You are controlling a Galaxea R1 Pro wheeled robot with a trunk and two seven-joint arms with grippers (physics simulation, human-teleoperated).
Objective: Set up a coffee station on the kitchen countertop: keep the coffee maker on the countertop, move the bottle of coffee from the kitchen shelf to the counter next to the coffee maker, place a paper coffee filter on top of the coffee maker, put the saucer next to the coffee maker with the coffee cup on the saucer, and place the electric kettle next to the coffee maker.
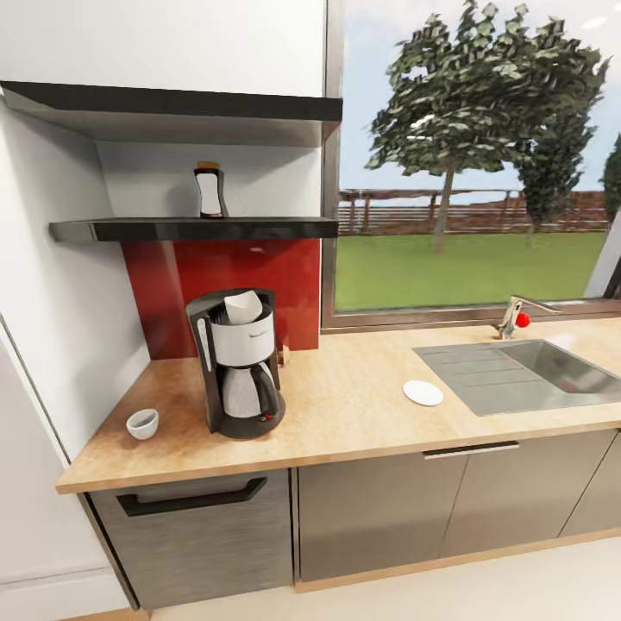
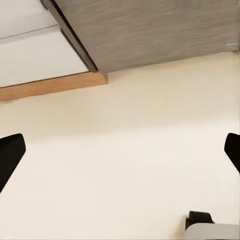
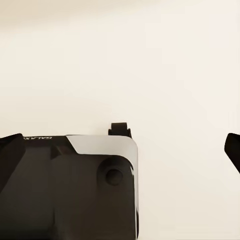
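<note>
Head view: coffee maker (image 1: pixel 241 364) upright on the kitchen countertop (image 1: pixel 345 414), toward its left end, before a red backsplash (image 1: pixel 224 276). Paper coffee filter (image 1: pixel 242 306) sitting in the machine's top, tilted. Coffee cup (image 1: pixel 142 423) just left of the machine, near the counter's front edge, apart from it. Saucer (image 1: pixel 423 393) well to the right, flat on the wood, just beside the sink (image 1: pixel 526 373). Bottle of coffee (image 1: pixel 210 191) upright on the kitchen shelf (image 1: pixel 198 228), above the machine. Window (image 1: pixel 474 155) with trees and lawn behind the sink.

Left wrist view: left gripper (image 2: pixel 120 155) spread wide over pale floor (image 2: pixel 130 165), nothing between the dark fingertips (image 2: pixel 10 155); grey cabinet front (image 2: pixel 150 30) beyond.

Right wrist view: right gripper (image 3: pixel 120 150) likewise wide apart, empty, above the robot's dark base (image 3: pixel 65 190).
</note>
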